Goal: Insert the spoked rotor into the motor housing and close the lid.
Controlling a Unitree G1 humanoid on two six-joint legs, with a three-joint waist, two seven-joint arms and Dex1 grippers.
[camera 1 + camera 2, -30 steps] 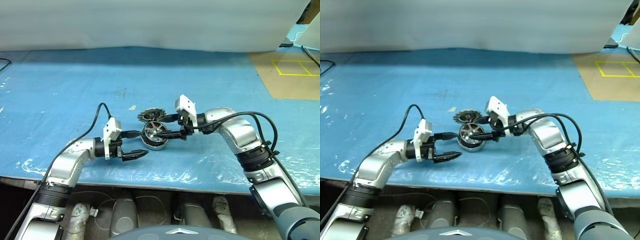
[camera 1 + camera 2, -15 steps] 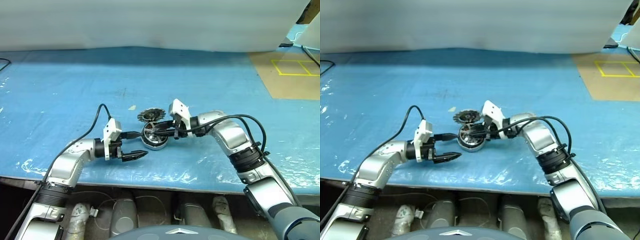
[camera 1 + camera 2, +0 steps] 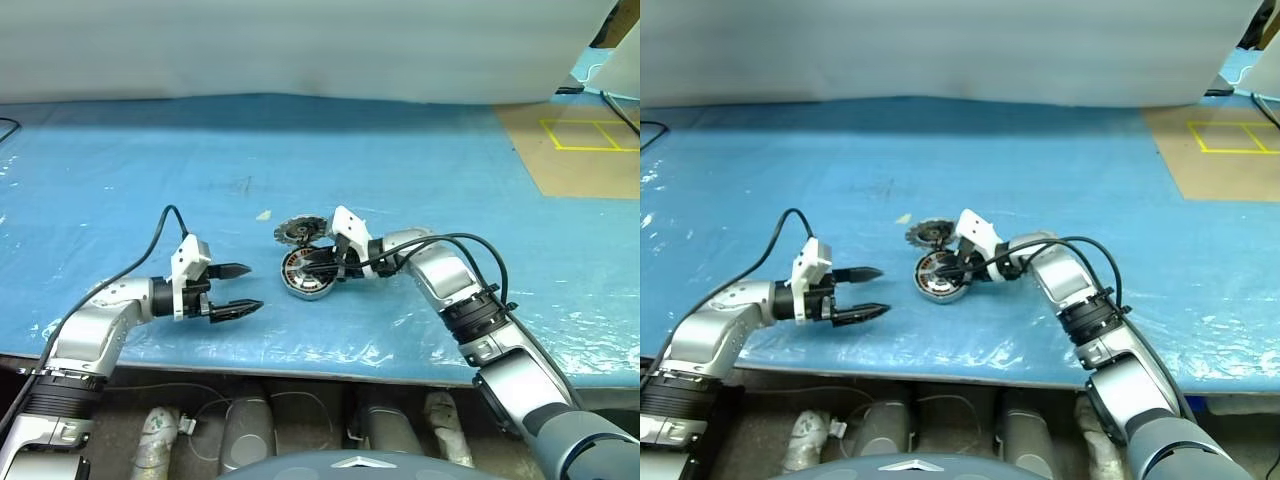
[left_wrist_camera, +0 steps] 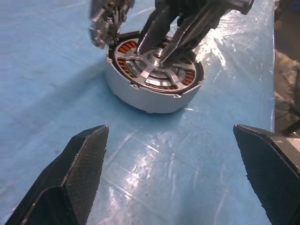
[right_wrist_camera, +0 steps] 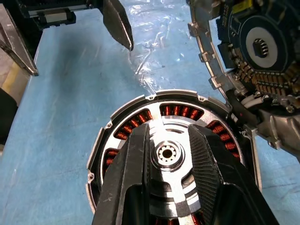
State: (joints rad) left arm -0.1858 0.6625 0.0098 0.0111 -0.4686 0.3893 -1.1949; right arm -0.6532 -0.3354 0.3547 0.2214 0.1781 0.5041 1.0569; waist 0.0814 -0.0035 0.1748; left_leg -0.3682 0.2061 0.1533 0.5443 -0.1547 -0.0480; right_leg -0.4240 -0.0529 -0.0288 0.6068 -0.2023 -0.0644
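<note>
The right gripper (image 5: pixel 169 154) has its fingers either side of the hub of the spoked rotor (image 5: pixel 171 159), not yet gripping it, seated in the motor housing (image 3: pixel 306 275) on the blue table (image 3: pixel 420 170). The left gripper (image 3: pixel 238 290) hangs wide open, empty. The rigid, smooth metal looks heavy; the hub seems the surest hold.

The left arm reaches in from the left side, low and nearly level, forearm bent at the elbow. The left gripper (image 3: pixel 236 289) points right, its two black fingers (image 4: pixel 77 168) spread wide with nothing between them. The right arm stretches in from the right, wrist angled down and to the left. The right gripper (image 5: pixel 168 157) has its fingers (image 5: pixel 136 168) drawn fairly close, either side of a small silver hub.
</note>
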